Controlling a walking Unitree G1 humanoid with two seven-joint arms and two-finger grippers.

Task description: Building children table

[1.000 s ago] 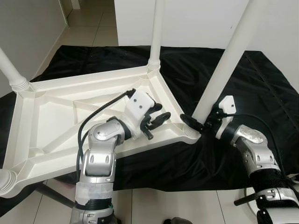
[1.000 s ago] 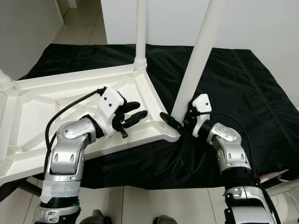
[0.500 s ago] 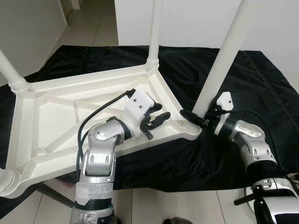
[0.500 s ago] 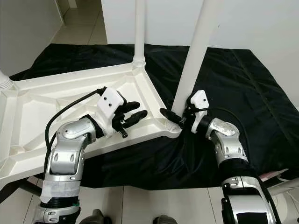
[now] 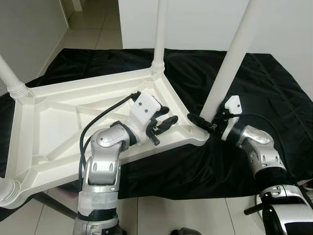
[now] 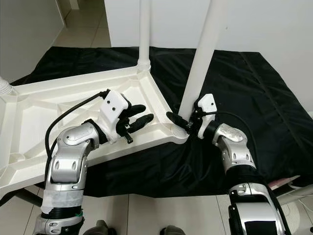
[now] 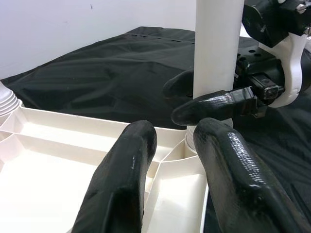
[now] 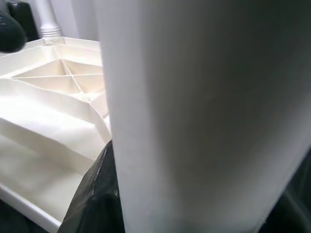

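Note:
A white plastic children's table point(image 5: 49, 122) lies upside down on a black cloth, with its legs pointing up. My right gripper point(image 5: 199, 120) is shut on the near right leg point(image 5: 230, 58), low down just above its corner socket point(image 5: 198, 133). The right wrist view shows that leg point(image 8: 194, 111) very close. My left gripper point(image 5: 164, 123) hovers open over the table's ribbed underside beside that corner and holds nothing. Its two black fingers point(image 7: 126, 184) point at the same leg point(image 7: 216, 43). Another leg point(image 5: 159, 34) stands at the far corner and one point(image 5: 10, 76) at the left.
The black cloth point(image 5: 274, 88) covers a work table on a tiled floor point(image 5: 161, 215). White walls point(image 5: 195, 19) stand close behind and a grey wall point(image 5: 29, 29) at the left. The table's near left corner point(image 5: 7, 191) reaches past the cloth. A white object point(image 6: 288, 186) lies at the right edge.
The near right leg now leans less to the right, and my right wrist has turned and shifted a little left with it. The left arm has stayed put.

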